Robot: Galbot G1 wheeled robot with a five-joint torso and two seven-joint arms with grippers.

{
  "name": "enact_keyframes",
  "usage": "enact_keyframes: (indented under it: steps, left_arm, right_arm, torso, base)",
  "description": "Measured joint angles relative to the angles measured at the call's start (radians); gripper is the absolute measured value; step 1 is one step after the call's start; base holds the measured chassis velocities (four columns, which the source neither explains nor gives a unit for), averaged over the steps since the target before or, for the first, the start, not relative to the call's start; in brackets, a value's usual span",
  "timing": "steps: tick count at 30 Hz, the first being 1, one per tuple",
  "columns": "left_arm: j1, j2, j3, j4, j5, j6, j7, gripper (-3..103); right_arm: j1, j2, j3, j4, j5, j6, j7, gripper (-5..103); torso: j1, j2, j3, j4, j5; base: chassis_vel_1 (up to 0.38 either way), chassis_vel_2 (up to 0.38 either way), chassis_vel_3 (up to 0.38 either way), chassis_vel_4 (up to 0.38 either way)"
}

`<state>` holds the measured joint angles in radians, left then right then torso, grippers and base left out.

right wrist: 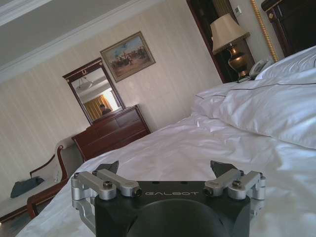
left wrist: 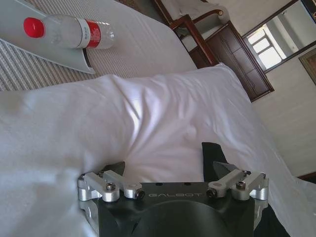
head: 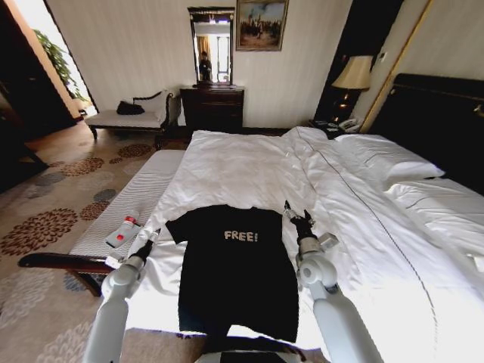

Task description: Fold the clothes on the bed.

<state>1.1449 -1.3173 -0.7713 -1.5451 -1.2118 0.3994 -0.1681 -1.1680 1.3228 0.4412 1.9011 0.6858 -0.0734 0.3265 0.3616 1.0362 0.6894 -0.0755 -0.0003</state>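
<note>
The black T-shirt lies flat on the white duvet of the bed, chest up with its white "FREE!" lettering readable, between the two grippers — its hem reaches the near edge of the mattress. The left gripper sits just outside the shirt's left sleeve, low over the duvet, its fingers spread apart with nothing between them; in the left wrist view a dark corner of the shirt shows just ahead of the gripper. The right gripper is just beside the right sleeve, near the shoulder, fingers likewise apart and empty, pointing across the bed toward the far wall. Both arms reach forward from the side of the bed, elbows low and forearms angled inward. Beyond the left gripper, off the bed's foot, a plastic bottle (red cap) lies on a pale bench.
</note>
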Motion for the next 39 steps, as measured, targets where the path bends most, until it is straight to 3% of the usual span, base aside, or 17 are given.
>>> enact_keyframes:
  steps: [9,12,13,16,18,21,23,24,27,32,34,39]
  left_arm:
    - [-0.053,0.022,0.044,0.067,0.020,0.003,0.028,101]
    - [-0.078,0.037,0.078,0.090,0.019,0.001,0.046,89]
    - [-0.078,0.037,0.078,0.090,0.019,0.001,0.046,89]
    - [-0.102,0.041,0.115,0.149,0.038,-0.013,0.077,72]
    - [-0.104,0.042,0.120,0.157,0.042,-0.015,0.082,72]
    - [-0.117,0.049,0.138,0.188,0.042,-0.022,0.100,55]
    - [-0.121,0.050,0.141,0.194,0.040,-0.023,0.102,55]
    - [-0.132,0.049,0.146,0.202,0.038,-0.025,0.102,49]
    - [-0.136,0.044,0.152,0.173,0.030,-0.024,0.094,32]
    - [-0.117,0.053,0.153,0.106,0.011,-0.013,0.089,22]
    - [-0.117,0.060,0.154,0.084,0.001,-0.005,0.088,11]
    - [-0.131,0.051,0.161,0.102,0.010,-0.004,0.085,1]
  right_arm:
    - [0.000,0.004,0.006,-0.022,-0.008,-0.002,0.012,100]
    - [-0.006,0.017,0.013,-0.022,-0.020,-0.003,0.025,100]
    - [-0.006,0.017,0.013,-0.022,-0.020,-0.003,0.025,100]
    - [-0.015,0.035,0.017,-0.024,-0.050,-0.004,0.031,100]
    - [-0.016,0.038,0.018,-0.024,-0.052,-0.004,0.031,100]
    - [-0.016,0.047,0.020,-0.032,-0.063,-0.004,0.036,100]
    - [-0.016,0.048,0.020,-0.034,-0.067,-0.004,0.036,100]
    - [-0.020,0.049,0.020,-0.039,-0.074,-0.004,0.037,100]
    - [-0.031,0.053,0.020,-0.048,-0.083,-0.004,0.039,100]
    - [-0.035,0.056,0.019,-0.055,-0.094,-0.002,0.041,100]
    - [-0.038,0.059,0.017,-0.055,-0.096,-0.002,0.044,100]
    - [-0.038,0.057,0.015,-0.048,-0.095,-0.003,0.047,100]
  torso:
    - [0.000,0.000,0.000,0.0002,-0.0001]
    - [0.000,0.000,0.000,0.0002,-0.0002]
    - [0.000,0.000,0.000,0.0002,-0.0002]
    - [0.000,0.000,0.000,0.0003,0.0003]
    - [0.000,0.000,0.000,0.0003,0.0005]
    - [0.000,0.000,0.000,0.0007,0.0004]
    - [0.000,0.000,0.000,0.0007,0.0003]
    - [0.000,0.000,0.000,0.0004,-0.0002]
    - [0.000,0.000,0.000,-0.0007,-0.0010]
    - [0.000,0.000,0.000,-0.0011,-0.0009]
    - [0.000,0.000,0.000,-0.0010,-0.0007]
    - [0.000,0.000,0.000,-0.0002,-0.0009]
  base:
    - [0.000,0.000,0.000,0.000]
    - [0.000,0.000,0.000,0.000]
    - [0.000,0.000,0.000,0.000]
    - [0.000,0.000,0.000,0.000]
    - [0.000,0.000,0.000,0.000]
    - [0.000,0.000,0.000,0.000]
    - [0.000,0.000,0.000,0.000]
    - [0.000,0.000,0.000,0.000]
    - [0.000,0.000,0.000,0.000]
    - [0.000,0.000,0.000,0.000]
    - [0.000,0.000,0.000,0.000]
    - [0.000,0.000,0.000,0.000]
